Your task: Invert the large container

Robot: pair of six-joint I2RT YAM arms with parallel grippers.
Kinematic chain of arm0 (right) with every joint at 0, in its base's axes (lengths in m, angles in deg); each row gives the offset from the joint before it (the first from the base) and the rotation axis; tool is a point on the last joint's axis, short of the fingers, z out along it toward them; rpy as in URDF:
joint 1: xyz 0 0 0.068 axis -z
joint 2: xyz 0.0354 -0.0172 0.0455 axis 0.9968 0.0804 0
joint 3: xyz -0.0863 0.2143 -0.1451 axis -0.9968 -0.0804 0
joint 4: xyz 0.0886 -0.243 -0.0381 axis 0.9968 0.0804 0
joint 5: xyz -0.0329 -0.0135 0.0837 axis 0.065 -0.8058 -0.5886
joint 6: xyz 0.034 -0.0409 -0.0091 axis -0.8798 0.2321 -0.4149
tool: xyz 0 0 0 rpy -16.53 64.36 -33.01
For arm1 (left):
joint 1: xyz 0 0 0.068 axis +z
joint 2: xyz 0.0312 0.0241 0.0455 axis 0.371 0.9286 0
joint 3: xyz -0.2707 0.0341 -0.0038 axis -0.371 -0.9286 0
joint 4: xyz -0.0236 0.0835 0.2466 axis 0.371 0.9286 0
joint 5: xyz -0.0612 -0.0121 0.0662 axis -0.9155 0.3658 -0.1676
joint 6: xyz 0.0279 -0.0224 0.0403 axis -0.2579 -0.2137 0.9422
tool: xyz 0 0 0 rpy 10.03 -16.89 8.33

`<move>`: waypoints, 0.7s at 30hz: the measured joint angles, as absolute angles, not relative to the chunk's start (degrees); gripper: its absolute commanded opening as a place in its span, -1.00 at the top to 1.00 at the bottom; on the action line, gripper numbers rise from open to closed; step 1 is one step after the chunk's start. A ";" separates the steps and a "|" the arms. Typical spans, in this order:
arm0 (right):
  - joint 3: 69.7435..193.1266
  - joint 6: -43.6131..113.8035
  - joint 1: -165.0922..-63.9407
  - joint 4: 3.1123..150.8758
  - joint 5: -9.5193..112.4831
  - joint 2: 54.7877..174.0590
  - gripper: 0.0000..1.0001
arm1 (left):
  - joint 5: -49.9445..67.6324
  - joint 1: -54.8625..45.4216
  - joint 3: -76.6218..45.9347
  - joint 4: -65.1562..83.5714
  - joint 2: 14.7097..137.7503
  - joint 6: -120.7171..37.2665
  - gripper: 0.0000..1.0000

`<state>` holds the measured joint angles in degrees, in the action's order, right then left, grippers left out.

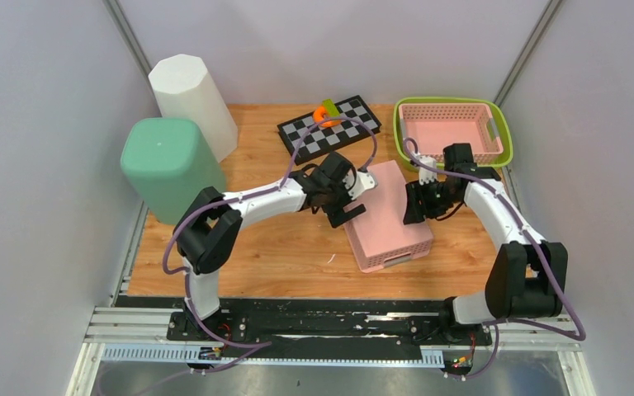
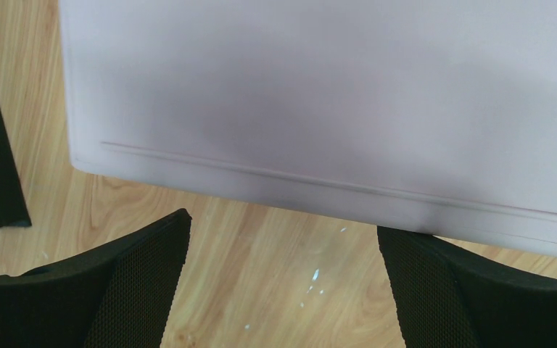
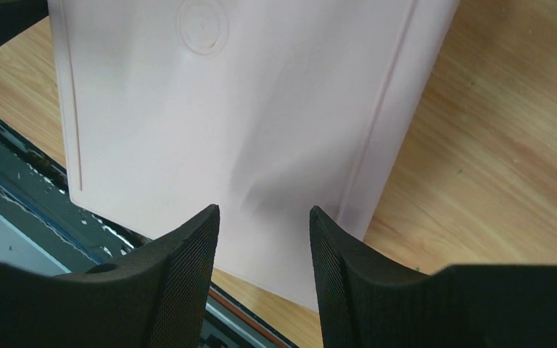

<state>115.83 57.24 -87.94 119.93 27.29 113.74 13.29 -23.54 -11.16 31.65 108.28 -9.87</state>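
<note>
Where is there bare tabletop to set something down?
Bare table lies along the front edge, between the left arm and the upturned pink container; a smaller strip right of it. The back is crowded with green bin, white bin, checkerboard and basket.

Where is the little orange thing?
In the top view, the orange thing sits on the checkerboard at the back, just left of the green-rimmed basket.

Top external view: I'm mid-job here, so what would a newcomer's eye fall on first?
The pink container stands out first, lying bottom-up in the middle of the table. The left gripper and right gripper flank it, both open and neither gripping it. Next come the tall mint-green bin and white bin at the far left, both closed end up.
</note>
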 measured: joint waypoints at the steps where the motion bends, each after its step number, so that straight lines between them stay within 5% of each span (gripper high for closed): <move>1: 115.31 57.83 -87.80 120.12 27.81 113.46 -0.04 | 13.27 -24.22 -10.19 31.69 109.09 -9.94 -1.00; 21: 120.36 62.36 -86.82 124.39 31.77 106.81 -0.09 | 12.48 -27.91 -6.02 34.77 109.77 -10.20 -1.00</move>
